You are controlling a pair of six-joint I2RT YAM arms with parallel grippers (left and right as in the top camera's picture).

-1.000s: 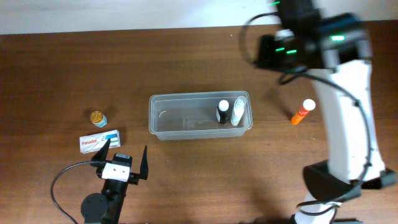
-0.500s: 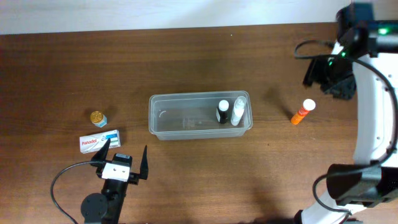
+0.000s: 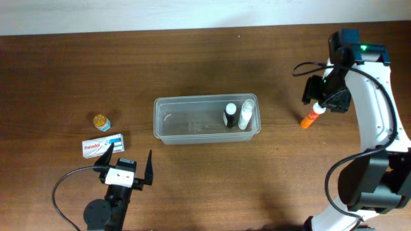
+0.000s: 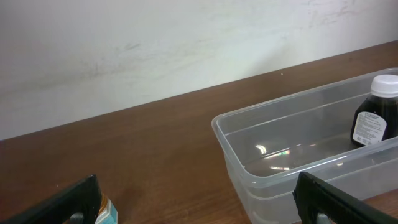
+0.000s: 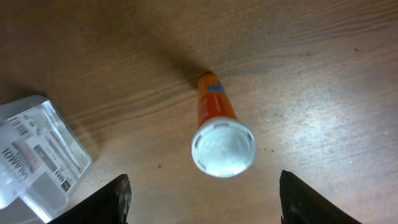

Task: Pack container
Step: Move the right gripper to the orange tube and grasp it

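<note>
Wooden table (image 3: 64, 77). Right wrist view alone shows right gripper (image 5: 205, 202) fingers spread, clear of orange tube (image 5: 213, 115); left gripper (image 3: 127, 162) spread wide near container (image 3: 160, 119).

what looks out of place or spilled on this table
Nothing stands out. The black bottle and white bottle sit in the container; the orange tube, box and jar sit intact on the table outside it. No spill or damage shows.
</note>
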